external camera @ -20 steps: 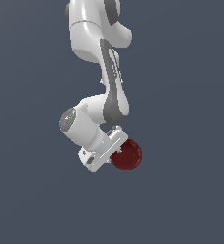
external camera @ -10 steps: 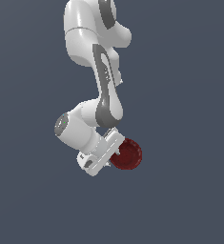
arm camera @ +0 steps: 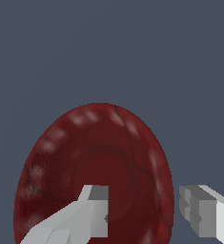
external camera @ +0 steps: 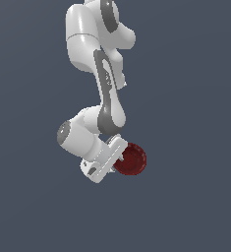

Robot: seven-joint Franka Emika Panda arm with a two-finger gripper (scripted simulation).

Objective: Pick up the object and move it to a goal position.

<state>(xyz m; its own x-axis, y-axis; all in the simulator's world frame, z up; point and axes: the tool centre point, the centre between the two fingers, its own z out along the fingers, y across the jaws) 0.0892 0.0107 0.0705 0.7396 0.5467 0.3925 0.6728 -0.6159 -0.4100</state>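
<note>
white pincer fingers stand open astride the rim of the dark red bowl, one finger inside its textured hollow and the other outside the wall. in the exterior view the bowl rests on the grey surface by the tilted pincer, toward that view's right, under the white arm, with no counter or goal marker in sight. i judge there is no hold yet: the glossy curved rim is not pinched between the fingers.

End effector now slightly lower, wrist rotated further.
</note>
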